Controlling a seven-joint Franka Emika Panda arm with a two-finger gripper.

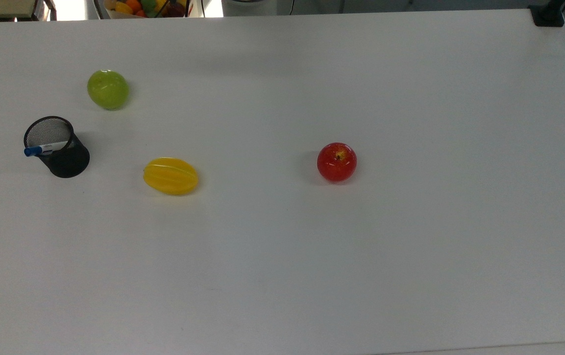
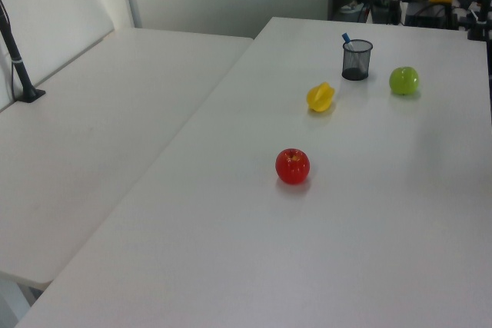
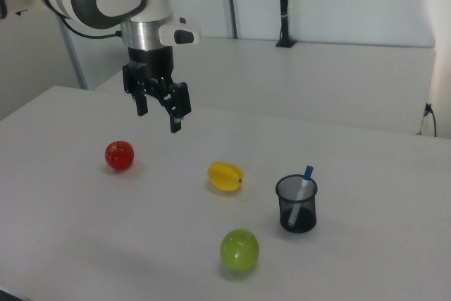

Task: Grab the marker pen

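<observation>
The marker pen (image 1: pixel 45 148) has a white barrel and a blue cap; it stands tilted inside a black mesh cup (image 1: pixel 62 153) at the top view's left. Its blue cap (image 2: pixel 346 37) pokes above the cup (image 2: pixel 357 60) in the left view, and the marker pen (image 3: pixel 304 182) leans in the cup (image 3: pixel 297 205) in the right view. My gripper (image 3: pixel 158 118) hangs open and empty high above the table, above and behind the red apple (image 3: pixel 120 155), far to the right view's left of the cup.
A red apple (image 1: pixel 337 161) sits mid-table. A yellow starfruit (image 1: pixel 170 176) lies just right of the cup and a green apple (image 1: pixel 108 89) behind it in the top view. A black post base (image 1: pixel 548 15) stands at the far right corner.
</observation>
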